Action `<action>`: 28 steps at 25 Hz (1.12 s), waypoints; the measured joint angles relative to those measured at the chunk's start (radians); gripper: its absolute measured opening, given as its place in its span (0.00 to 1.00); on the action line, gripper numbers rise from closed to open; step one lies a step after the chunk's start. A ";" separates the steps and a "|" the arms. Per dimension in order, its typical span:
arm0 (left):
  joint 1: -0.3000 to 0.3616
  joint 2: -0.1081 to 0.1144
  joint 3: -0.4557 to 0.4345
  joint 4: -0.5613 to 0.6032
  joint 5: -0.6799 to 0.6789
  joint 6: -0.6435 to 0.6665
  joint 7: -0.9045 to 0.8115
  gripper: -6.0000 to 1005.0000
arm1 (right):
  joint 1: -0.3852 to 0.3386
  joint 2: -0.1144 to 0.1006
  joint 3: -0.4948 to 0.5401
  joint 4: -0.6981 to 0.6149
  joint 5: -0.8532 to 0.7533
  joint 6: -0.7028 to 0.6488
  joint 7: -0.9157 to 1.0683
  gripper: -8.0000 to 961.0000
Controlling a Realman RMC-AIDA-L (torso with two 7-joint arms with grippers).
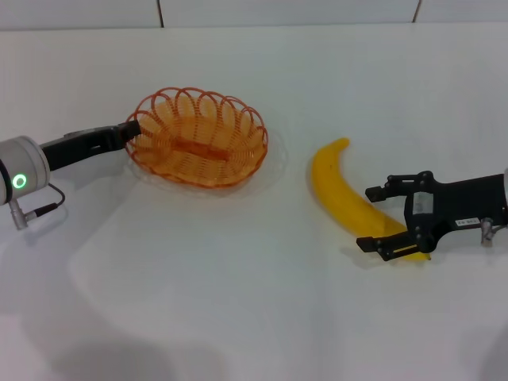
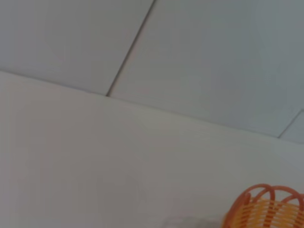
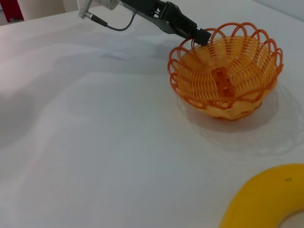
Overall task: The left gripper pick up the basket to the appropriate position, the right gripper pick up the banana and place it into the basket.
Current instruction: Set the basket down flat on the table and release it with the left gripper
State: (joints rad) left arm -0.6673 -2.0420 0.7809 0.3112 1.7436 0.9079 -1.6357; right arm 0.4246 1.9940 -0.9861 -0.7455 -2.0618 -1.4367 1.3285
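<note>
The orange wire basket is on the white table, left of centre, and it is empty. My left gripper reaches in from the left and is shut on the basket's left rim; the right wrist view shows it pinching the rim of the basket. The yellow banana lies on the table to the basket's right. My right gripper is open, with its fingers on either side of the banana's near end. The right wrist view shows part of the banana. The left wrist view shows only a bit of the basket's rim.
The white table stretches around both things. A tiled wall runs along its far edge. The left arm's grey-white cuff with a green light and a cable sits at the left edge.
</note>
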 joint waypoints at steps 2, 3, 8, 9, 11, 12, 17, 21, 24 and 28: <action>0.000 0.000 0.000 0.000 0.000 0.010 -0.004 0.06 | 0.000 0.000 0.001 0.000 0.000 -0.001 0.000 0.90; 0.000 0.000 -0.001 0.000 0.000 0.013 -0.006 0.06 | 0.000 0.000 0.001 0.000 0.000 -0.001 0.000 0.90; 0.000 0.000 -0.007 0.000 -0.002 0.018 -0.012 0.06 | 0.000 -0.001 -0.002 0.000 0.000 -0.003 0.006 0.90; 0.000 0.000 -0.008 0.000 -0.002 0.018 -0.013 0.06 | 0.000 -0.001 -0.002 -0.001 0.000 -0.003 0.008 0.90; 0.001 0.000 -0.008 0.000 -0.003 0.017 -0.013 0.06 | 0.000 -0.002 -0.003 -0.001 0.000 -0.003 0.010 0.90; 0.001 0.000 -0.007 0.000 -0.003 0.016 -0.013 0.06 | 0.000 -0.003 -0.003 -0.001 0.000 -0.002 0.010 0.90; 0.001 -0.001 0.000 0.000 -0.003 0.013 -0.008 0.06 | 0.000 -0.003 0.001 0.000 0.000 -0.001 0.010 0.90; 0.003 -0.001 0.000 0.000 -0.003 0.010 -0.007 0.07 | 0.000 -0.003 0.002 0.000 0.000 -0.001 0.011 0.90; 0.005 -0.002 -0.003 -0.001 -0.003 0.009 -0.006 0.07 | -0.001 -0.003 0.002 0.000 0.000 -0.001 0.011 0.90; 0.014 -0.003 -0.002 -0.001 -0.003 0.012 -0.004 0.18 | -0.002 -0.003 0.003 0.000 0.000 -0.002 0.011 0.90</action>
State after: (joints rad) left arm -0.6535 -2.0447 0.7792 0.3100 1.7409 0.9195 -1.6394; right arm 0.4226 1.9913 -0.9829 -0.7454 -2.0616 -1.4383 1.3392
